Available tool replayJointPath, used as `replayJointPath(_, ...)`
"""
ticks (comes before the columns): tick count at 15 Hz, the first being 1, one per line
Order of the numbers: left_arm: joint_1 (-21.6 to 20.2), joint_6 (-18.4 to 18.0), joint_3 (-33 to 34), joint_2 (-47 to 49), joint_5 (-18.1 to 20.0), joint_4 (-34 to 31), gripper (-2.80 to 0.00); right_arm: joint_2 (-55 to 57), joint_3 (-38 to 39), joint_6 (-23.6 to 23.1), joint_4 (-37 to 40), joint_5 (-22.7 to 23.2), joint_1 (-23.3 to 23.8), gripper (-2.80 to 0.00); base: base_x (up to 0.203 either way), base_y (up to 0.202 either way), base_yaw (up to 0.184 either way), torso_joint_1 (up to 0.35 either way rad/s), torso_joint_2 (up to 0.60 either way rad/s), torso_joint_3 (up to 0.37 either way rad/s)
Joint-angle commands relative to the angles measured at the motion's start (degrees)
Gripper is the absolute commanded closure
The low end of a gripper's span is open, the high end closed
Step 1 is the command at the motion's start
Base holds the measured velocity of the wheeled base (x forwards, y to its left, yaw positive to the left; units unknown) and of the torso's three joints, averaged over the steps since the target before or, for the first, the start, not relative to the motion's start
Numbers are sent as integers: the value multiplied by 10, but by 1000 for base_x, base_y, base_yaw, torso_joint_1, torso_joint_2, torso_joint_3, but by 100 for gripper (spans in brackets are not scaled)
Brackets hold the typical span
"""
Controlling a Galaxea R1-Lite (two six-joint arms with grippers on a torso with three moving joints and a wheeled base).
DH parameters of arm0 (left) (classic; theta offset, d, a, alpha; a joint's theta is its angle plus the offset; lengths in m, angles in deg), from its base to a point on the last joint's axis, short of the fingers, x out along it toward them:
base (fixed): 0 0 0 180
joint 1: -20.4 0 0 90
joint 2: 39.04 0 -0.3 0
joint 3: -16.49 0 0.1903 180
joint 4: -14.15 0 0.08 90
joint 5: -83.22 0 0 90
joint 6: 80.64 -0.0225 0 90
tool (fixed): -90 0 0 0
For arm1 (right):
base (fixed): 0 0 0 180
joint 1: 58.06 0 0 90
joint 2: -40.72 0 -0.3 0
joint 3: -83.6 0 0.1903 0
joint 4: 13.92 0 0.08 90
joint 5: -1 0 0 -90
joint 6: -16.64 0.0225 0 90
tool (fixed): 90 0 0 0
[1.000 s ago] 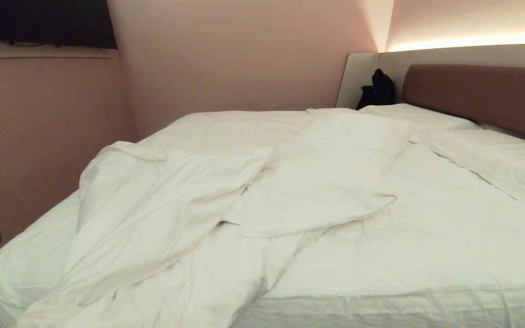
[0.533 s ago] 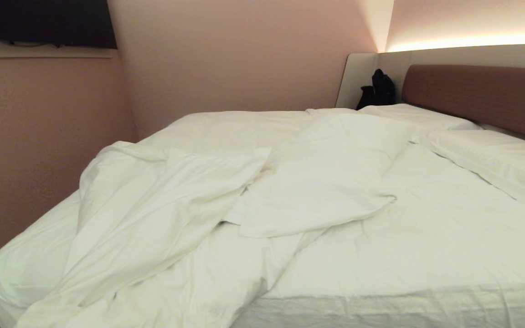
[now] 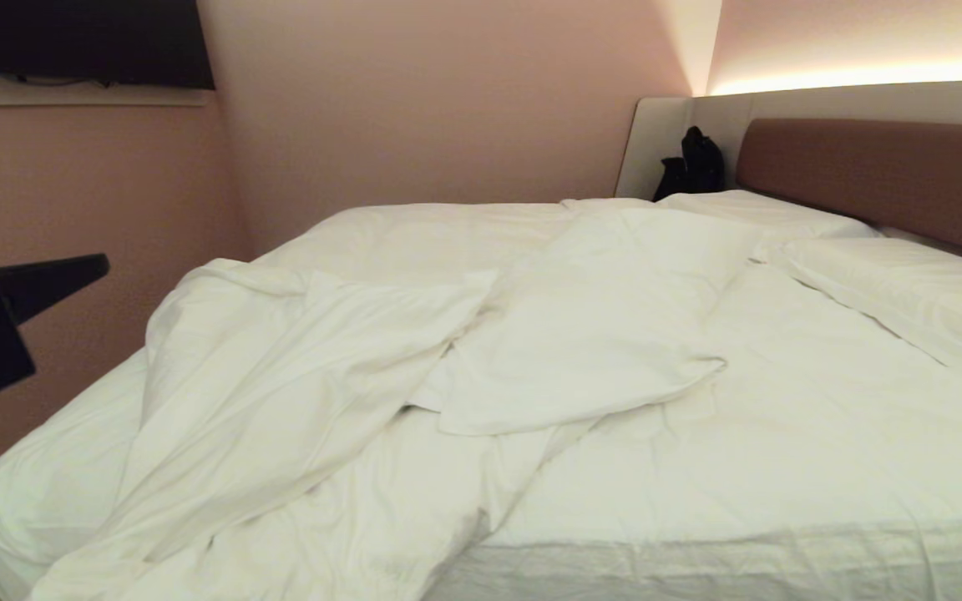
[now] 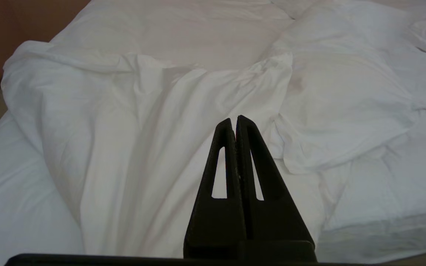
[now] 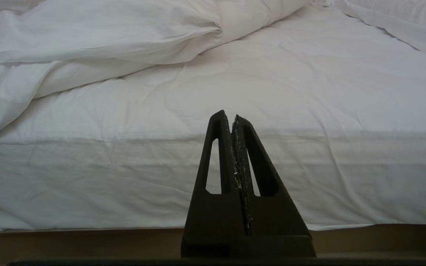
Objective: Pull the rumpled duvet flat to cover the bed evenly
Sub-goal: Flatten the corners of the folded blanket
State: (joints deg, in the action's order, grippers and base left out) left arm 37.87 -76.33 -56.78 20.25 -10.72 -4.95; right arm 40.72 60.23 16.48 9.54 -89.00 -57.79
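Left claw [image 3: 101, 264] raised at the far left of the head view, beside the bed's left edge, fingers pressed together on nothing, tip pointing right toward the duvet [image 3: 297, 392] and clear of it. In the left wrist view, same claw [image 4: 235, 119] hanging above the bunched folds, not touching. Right claw [image 5: 231, 114] low in front of the near mattress side, pressed together too, empty, seen only in its own view.

One duvet, rumpled and heaped on the left half of the bed [image 3: 698, 559], a thick fold running from the far left down to the near left corner and spilling over the near edge; a folded flap lying across the middle. Right half bare sheet [image 3: 823, 434], flat out to the near edge. Two pillows [image 3: 907, 292] at the far right along the headboard [image 3: 882, 175]. One dark object [image 3: 694, 167] in the far corner beside the headboard. Wall [image 3: 72, 209] close along the left side, leaving a narrow gap there. One dark screen [image 3: 88, 42] high on the left wall.
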Motion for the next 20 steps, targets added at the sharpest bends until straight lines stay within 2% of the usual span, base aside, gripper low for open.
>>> replayJointPath(1,2,-4,-19,72,2,18,0,1,0,0,0,0,0,0,0,0,0,0,0,0)
replayJointPath(7,2,-5,-27,42,-13,18,0,1,0,0,0,0,0,0,0,0,0,0,0,0)
replayJointPath(8,2,-6,-27,18,-32,17,0,1,0,0,0,0,0,0,0,0,0,0,0,0)
replayJointPath(11,2,-15,-31,-23,-187,19,0,1,0,0,0,0,0,0,0,0,0,0,0,0)
replayJointPath(12,2,-17,-31,-39,-210,17,0,1,0,0,0,0,0,0,0,0,0,0,0,0)
replayJointPath(13,2,-19,-30,-51,-215,13,0,1,0,0,0,0,0,0,0,0,0,0,0,0)
replayJointPath(16,3,-43,-23,-48,-206,11,0,1,0,0,0,0,0,0,0,0,0,0,0,0)
replayJointPath(20,4,-72,-26,3,-77,10,0,1,0,0,0,0,0,0,0,0,0,0,0,0)
